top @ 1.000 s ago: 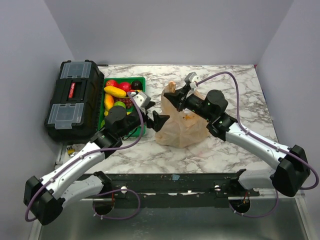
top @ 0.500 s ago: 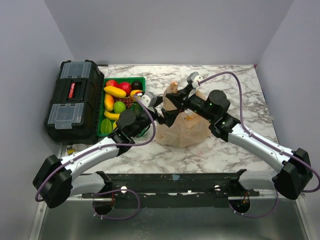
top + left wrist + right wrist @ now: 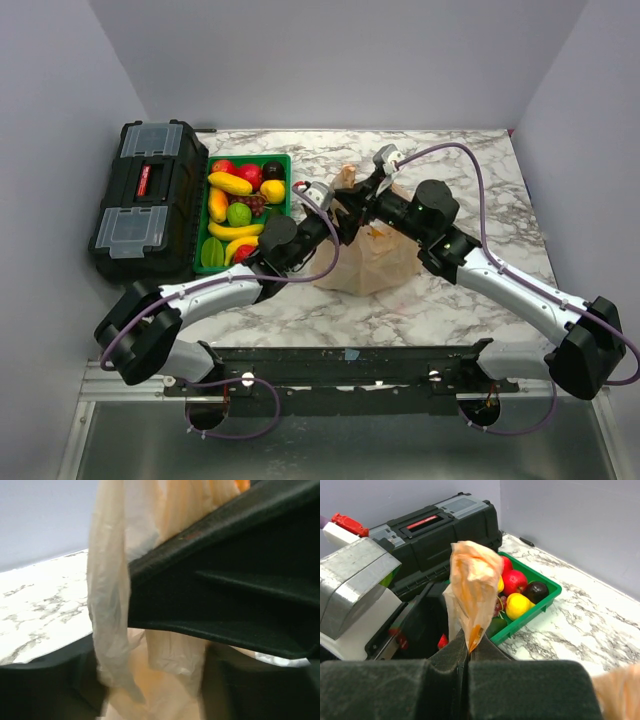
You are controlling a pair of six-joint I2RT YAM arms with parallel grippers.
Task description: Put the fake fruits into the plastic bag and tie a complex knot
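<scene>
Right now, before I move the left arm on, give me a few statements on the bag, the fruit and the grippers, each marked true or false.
1. The right gripper is shut on a strip of the plastic bag. True.
2. The fake fruits are all inside the bag. False: they lie in the green tray.
3. The black toolbox sits on the far side of the tray from the bag. True.
4. The bag is tied in a knot. False: no knot shows, and the strip stands loose above the right gripper.
5. The left gripper hangs over the tray. False: it is at the bag, open, with plastic between its fingers.
</scene>
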